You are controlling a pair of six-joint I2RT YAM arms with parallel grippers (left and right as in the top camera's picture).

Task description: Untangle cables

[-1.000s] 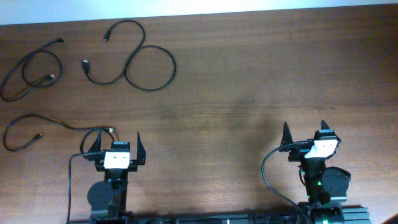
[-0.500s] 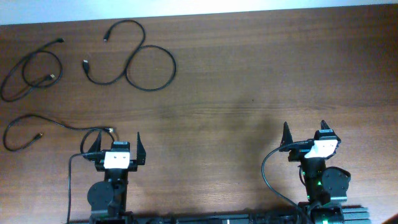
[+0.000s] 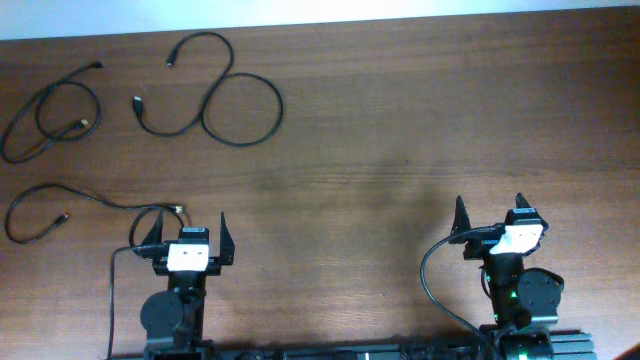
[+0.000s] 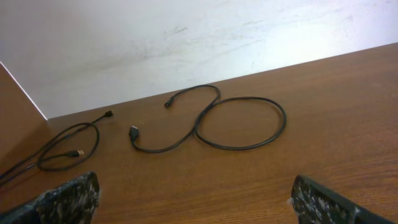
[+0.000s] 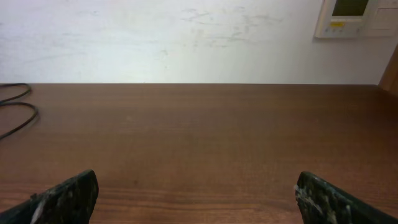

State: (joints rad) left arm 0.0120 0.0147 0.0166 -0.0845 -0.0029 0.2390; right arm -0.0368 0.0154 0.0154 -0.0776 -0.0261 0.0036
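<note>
Three thin black cables lie apart on the wooden table's far left. One S-shaped cable (image 3: 240,108) with a big loop lies at the back; it also shows in the left wrist view (image 4: 239,121). A second cable (image 3: 50,120) forms a loop at the far left and shows in the left wrist view (image 4: 65,146). A third cable (image 3: 60,192) lies nearer, its end close to my left gripper. My left gripper (image 3: 187,230) (image 4: 196,199) is open and empty at the front left. My right gripper (image 3: 490,212) (image 5: 196,196) is open and empty at the front right.
A white wall (image 5: 186,37) rises behind the table's far edge, with a small white panel (image 5: 354,15) at its upper right. A thicker black arm wire (image 3: 430,280) loops beside the right arm base. A cable's edge (image 5: 15,115) shows in the right wrist view.
</note>
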